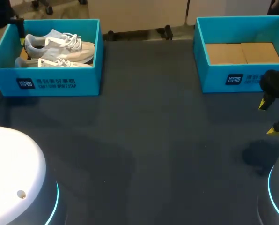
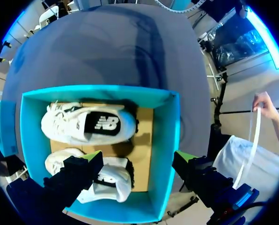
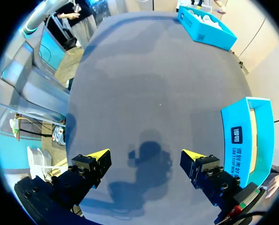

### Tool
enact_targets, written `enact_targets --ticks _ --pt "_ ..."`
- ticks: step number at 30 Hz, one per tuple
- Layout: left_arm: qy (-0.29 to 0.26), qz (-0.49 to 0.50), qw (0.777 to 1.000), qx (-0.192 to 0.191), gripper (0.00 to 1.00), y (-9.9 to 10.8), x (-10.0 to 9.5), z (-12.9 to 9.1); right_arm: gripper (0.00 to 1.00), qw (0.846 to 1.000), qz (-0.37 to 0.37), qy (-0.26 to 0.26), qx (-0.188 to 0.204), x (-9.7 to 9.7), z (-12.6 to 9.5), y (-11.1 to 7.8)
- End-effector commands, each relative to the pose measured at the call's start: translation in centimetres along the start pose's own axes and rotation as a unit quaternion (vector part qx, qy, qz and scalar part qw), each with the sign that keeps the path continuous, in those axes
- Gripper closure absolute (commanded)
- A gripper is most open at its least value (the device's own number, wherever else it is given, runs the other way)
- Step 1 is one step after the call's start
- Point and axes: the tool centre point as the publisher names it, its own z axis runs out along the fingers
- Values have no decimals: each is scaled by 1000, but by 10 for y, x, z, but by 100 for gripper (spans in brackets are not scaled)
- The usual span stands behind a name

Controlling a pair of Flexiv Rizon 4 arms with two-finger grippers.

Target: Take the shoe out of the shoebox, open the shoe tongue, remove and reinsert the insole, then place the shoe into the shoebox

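Observation:
A pair of white and beige shoes lies in the teal shoebox [image 1: 55, 83] at the table's far left: one shoe [image 1: 60, 43] behind, the other [image 1: 55, 62] in front. In the left wrist view I look straight down into this shoebox [image 2: 165, 140]. The farther shoe [image 2: 88, 124] lies on its side under one finger. My left gripper [image 2: 137, 158] hangs open above the box, touching nothing. My right gripper [image 1: 268, 118] [image 3: 145, 155] stands open over bare table at the right, in front of a second box.
A second teal shoebox [image 1: 233, 78] [image 3: 252, 140] stands at the far right with only a cardboard floor inside. The dark table [image 1: 153, 140] stretches between the two boxes. The arms' white bases [image 1: 13, 168] fill the near corners.

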Motion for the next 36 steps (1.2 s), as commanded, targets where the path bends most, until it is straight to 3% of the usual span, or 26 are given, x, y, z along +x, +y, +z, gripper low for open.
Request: enact_targets --ticks 1,13,25,36 --pt "-5 2 1000 -4 0 -10 -1 11 0 1000 0 0 1 0 1 0" --pt "-9 19 1000 4 0 -25 -4 34 0 1000 0 0 1 0 1 0" --pt "-3 30 999 17 0 -29 -19 63 0 1000 0 0 1 0 1 0" --pt "1 21 999 25 8 -32 -20 84 0 1000 0 0 1 0 1 0"
